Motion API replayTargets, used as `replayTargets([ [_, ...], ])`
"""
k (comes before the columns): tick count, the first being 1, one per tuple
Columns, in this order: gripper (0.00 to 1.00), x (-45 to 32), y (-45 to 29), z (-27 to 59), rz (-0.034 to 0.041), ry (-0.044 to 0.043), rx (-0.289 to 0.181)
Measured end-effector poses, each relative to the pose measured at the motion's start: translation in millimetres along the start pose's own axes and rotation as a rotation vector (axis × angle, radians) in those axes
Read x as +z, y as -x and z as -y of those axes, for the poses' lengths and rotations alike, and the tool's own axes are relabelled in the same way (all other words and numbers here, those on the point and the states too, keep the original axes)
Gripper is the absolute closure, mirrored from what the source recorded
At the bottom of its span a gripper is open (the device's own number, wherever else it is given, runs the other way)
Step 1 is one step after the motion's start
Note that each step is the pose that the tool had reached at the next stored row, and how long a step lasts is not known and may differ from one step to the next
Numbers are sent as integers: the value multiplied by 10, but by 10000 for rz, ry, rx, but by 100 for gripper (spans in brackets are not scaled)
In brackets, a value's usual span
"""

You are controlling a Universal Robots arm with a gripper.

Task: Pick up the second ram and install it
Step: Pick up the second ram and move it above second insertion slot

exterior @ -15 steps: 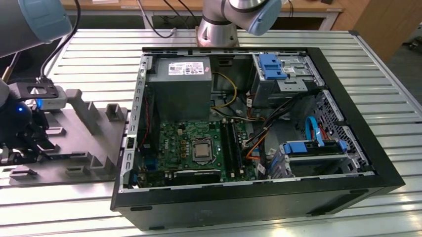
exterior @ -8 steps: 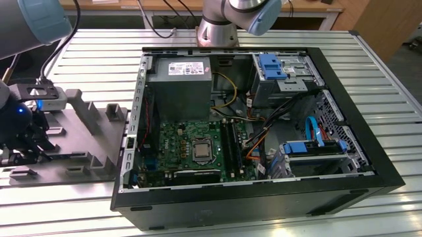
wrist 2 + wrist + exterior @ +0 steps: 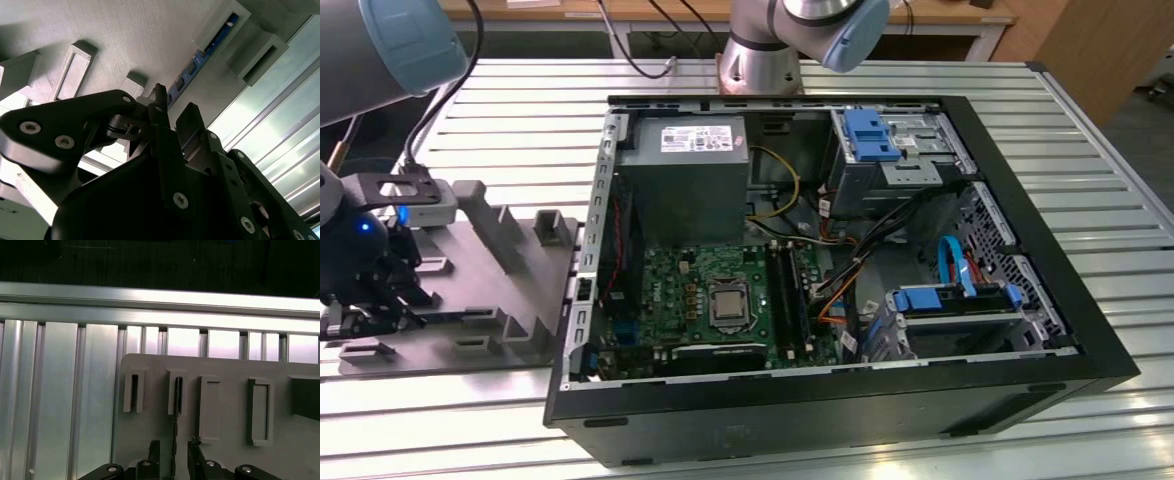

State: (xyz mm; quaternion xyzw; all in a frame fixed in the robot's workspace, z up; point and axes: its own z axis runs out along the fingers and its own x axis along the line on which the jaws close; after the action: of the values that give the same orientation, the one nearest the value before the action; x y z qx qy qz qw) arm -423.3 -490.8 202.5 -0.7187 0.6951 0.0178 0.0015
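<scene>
Fingers (image 3: pixel 189 117) are spread around the near end of the second ram (image 3: pixel 201 57). In the first wrist view there's 1 on each side of it with a sliver of gap both ways, so they're not pinching anything. The finger bases are cut off by the frame edge there, and in the second wrist view a fingertip hides the very end of the stick. It stands on edge in the slots of the grey holder (image 3: pixel 125 35), and looks like a long dark-blue strip from 1 camera and a thin dark line from the other. Arm (image 3: pixel 387 40) points down over that holder at the exterior view's left, with its dark wrist partly cropped, beside the open PC case (image 3: pixel 787 412) on the slatted metal surface (image 3: pixel 507 130).
</scene>
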Motion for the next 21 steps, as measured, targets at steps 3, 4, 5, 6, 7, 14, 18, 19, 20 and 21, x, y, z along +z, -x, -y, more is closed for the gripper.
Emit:
replayTargets([
  [3,65,2,0,0,1,-1,-1],
  [4,65,1,0,0,1,-1,-1],
  [5,65,2,0,0,1,-2,-1],
  [6,65,2,0,0,1,-2,-1],
  [7,65,2,0,0,1,-2,0],
  [14,72,2,0,0,1,-2,-1],
  [18,79,4,-2,0,2,-3,0],
  [19,79,4,-5,0,2,-2,0],
  [20,79,4,-8,4,3,1,2],
  [21,79,4,-9,7,6,5,7],
])
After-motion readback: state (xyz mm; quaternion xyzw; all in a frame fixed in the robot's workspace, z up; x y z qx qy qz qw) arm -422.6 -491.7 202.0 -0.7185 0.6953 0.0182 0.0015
